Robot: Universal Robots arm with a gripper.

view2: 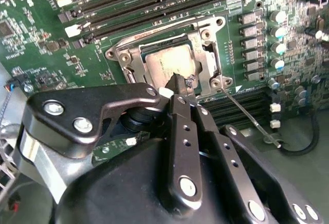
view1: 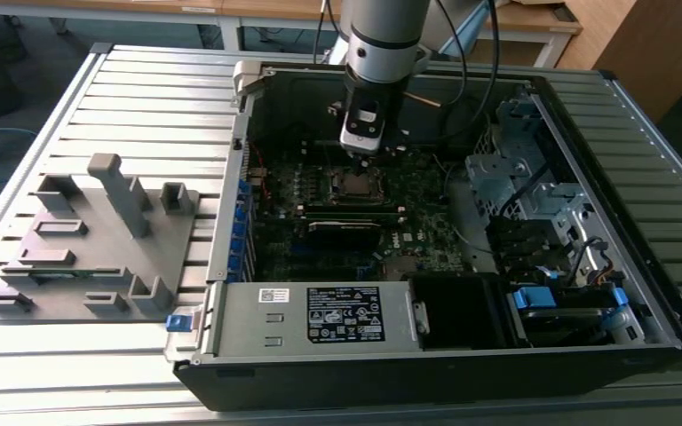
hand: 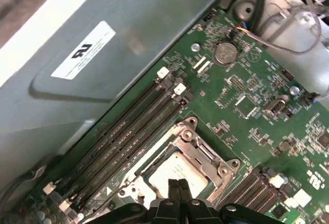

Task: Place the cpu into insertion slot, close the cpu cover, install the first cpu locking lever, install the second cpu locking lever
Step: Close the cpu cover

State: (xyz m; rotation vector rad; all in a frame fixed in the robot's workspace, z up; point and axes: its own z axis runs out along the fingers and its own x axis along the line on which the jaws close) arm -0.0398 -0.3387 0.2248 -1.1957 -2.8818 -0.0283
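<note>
Hand (view1: 362,144) hangs low inside the open computer case (view1: 246,106), over the socket (view1: 355,184) mid-board in the exterior view. A grey fixture (view1: 92,240) sits on the counter (view1: 139,98) at 9 o'clock of the case, well apart.

Second wrist view: fingertips (view2: 178,83) are together, clamped on nothing, at the cover's (view2: 206,59) inner edge; contact is unclear. The chip (view2: 165,60) is seated and the cover lies flat around it. A thin lever (view2: 247,113) juts loose from a socket corner, so locking looks undone. Best to push on the metal frame only, straight, never on the chip top.

First wrist view: the hand (hand: 175,185) is over the chip (hand: 181,171), with the cover (hand: 204,153) around it. Memory slots (hand: 128,131) run just beside two opposite socket edges, so it's tight there. The other sides hold low parts and give more room.
</note>
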